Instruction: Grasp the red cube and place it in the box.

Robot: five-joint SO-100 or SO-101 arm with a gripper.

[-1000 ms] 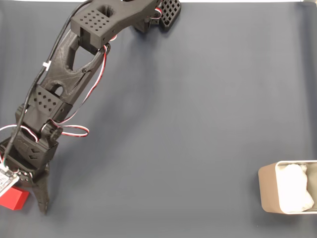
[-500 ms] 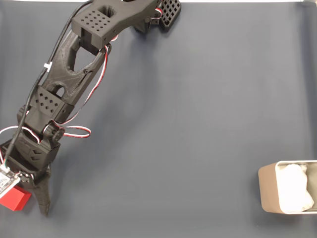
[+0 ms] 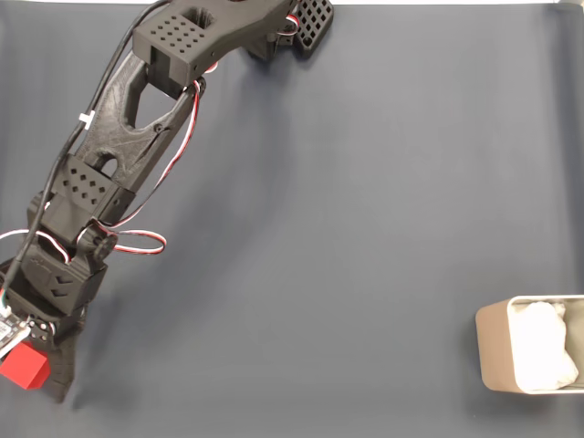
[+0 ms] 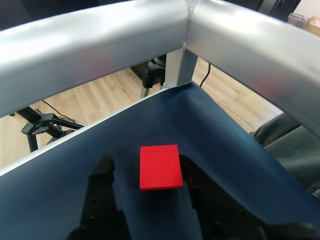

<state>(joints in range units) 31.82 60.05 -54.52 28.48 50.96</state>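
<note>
The red cube [image 3: 22, 367] lies on the dark blue mat at the far lower left of the fixed view. My gripper [image 3: 33, 374] straddles it, open. In the wrist view the red cube [image 4: 160, 166] sits between the two black fingers of the gripper [image 4: 146, 163]. The right finger [image 4: 192, 176] is against the cube's side, and a gap of mat shows between the left finger [image 4: 103, 176] and the cube. The beige box [image 3: 494, 351] with its white lining stands at the lower right edge of the fixed view, far from the cube.
The black arm [image 3: 119, 137] stretches from the top centre down the left side. The mat's corner and a silver frame rail [image 4: 150, 35] lie just beyond the cube in the wrist view. Open mat [image 3: 328, 255] spans between cube and box.
The long black finger has swung left toward the cube, narrowing the gap. The arm has shifted slightly. The cube stays in place.
</note>
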